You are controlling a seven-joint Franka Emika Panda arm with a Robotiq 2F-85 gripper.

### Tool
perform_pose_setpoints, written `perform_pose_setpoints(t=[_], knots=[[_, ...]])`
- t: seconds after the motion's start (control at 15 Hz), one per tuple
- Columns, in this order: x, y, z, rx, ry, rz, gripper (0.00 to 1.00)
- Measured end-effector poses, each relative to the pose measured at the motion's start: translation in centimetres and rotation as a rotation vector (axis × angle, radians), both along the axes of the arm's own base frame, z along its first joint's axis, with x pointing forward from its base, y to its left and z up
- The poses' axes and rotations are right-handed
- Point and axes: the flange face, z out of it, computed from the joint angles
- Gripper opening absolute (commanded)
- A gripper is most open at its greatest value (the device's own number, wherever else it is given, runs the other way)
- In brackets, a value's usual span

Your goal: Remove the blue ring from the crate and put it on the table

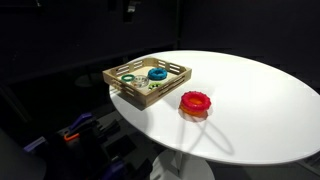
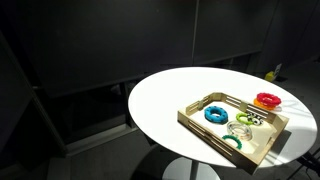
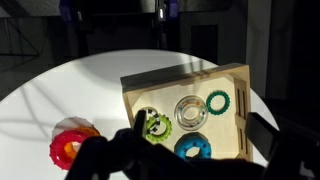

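The blue ring [image 1: 157, 73] lies flat inside the crate [image 1: 124, 87], a shallow light-wood tray on the white table [image 1: 250, 100]. Both also show in an exterior view, the ring [image 2: 215, 114] in the crate [image 2: 200, 126]. In the wrist view the blue ring [image 3: 193, 148] sits near the crate's [image 3: 160, 82] lower edge. My gripper [image 3: 200, 128] is open and empty, well above the crate, with its dark fingers to either side of the ring. In an exterior view the gripper [image 1: 129, 8] barely shows at the top.
A red ring [image 1: 195, 102] lies on the table beside the crate. In the crate there are also a light green toothed ring [image 3: 155, 127], a clear ring [image 3: 188, 110] and a dark green ring [image 3: 218, 101]. A yellow object [image 2: 272, 73] stands beyond the table's far edge.
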Motion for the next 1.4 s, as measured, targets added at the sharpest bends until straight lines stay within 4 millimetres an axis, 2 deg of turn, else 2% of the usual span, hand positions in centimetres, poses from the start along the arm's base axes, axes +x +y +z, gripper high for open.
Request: perform_pose_setpoints(t=[0.33, 0.67, 1.0, 1.4], knots=[[1.4, 0.3, -1.0, 0.006, -0.008, -0.026, 1.0], [2.9, 1.5, -1.9, 0.002, -0.029, -0.064, 1.0], [4.5, 3.8, -3.4, -0.034, -0.058, -0.101, 1.0], [6.2, 6.6, -6.2, -0.085, -0.068, -0.141, 1.0]])
